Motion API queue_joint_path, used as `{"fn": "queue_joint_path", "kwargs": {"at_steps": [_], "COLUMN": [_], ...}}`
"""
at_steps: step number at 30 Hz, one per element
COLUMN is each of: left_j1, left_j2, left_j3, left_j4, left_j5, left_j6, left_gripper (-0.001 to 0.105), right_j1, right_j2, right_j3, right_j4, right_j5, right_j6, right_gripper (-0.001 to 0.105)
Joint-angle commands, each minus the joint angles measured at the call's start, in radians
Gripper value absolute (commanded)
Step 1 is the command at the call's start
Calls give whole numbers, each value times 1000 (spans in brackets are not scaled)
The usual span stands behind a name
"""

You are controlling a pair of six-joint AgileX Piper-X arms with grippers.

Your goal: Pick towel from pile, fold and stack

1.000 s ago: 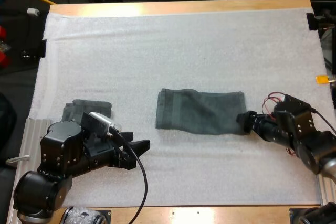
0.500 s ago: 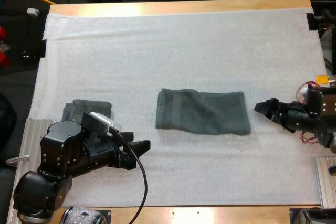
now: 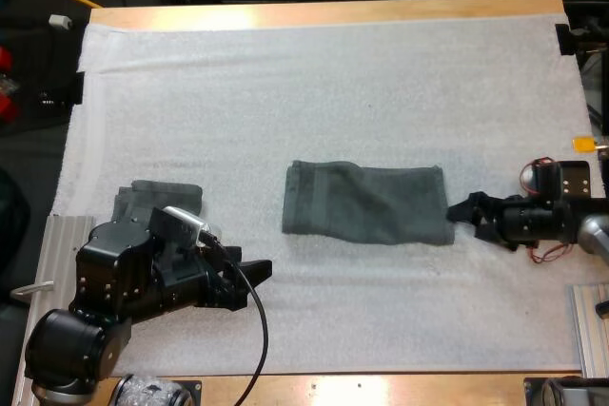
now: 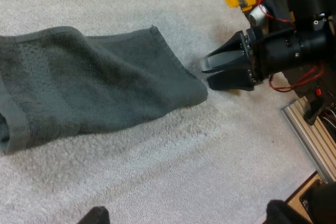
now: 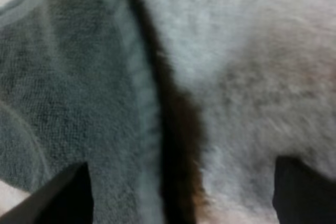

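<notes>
Looking down, you see the white mat (image 3: 333,73) carrying a flat, folded dark grey-green towel (image 3: 366,203) at its middle and a smaller folded stack (image 3: 157,195) beside your left arm. Your right gripper (image 3: 463,213) stands with fingers apart at the towel's right edge, clamping nothing. Your left gripper (image 3: 252,271) hangs spread and empty near the stack.

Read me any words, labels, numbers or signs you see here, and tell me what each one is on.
None: no readable text shows on the dark grey-green towel, the white mat, the left gripper or the right gripper.
</notes>
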Motion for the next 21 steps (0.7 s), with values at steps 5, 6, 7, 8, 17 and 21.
{"fn": "queue_joint_path", "kwargs": {"at_steps": [5,6,7,8,17,21], "left_j1": [1,1,1,1,1,1], "left_j2": [1,1,1,1,1,1], "left_j3": [-5,-5,-5,-5,-5,-5], "left_j4": [-2,-2,-2,-2,-2,-2], "left_j5": [13,13,13,13,13,13], "left_j6": [-10,-10,-10,-10,-10,-10], "left_gripper": [59,59,59,59,59,59], "right_j1": [91,111,127,135,156,156], "right_j2": [40,51,62,69,100,96], "right_j3": [-5,-5,-5,-5,-5,-5], "right_j4": [-37,-55,-74,-83,-115,-113], "right_j5": [-19,-13,-9,-9,-19,-21], "right_j6": [22,56,100,128,304,313], "right_gripper": [71,71,71,71,45,6]}}
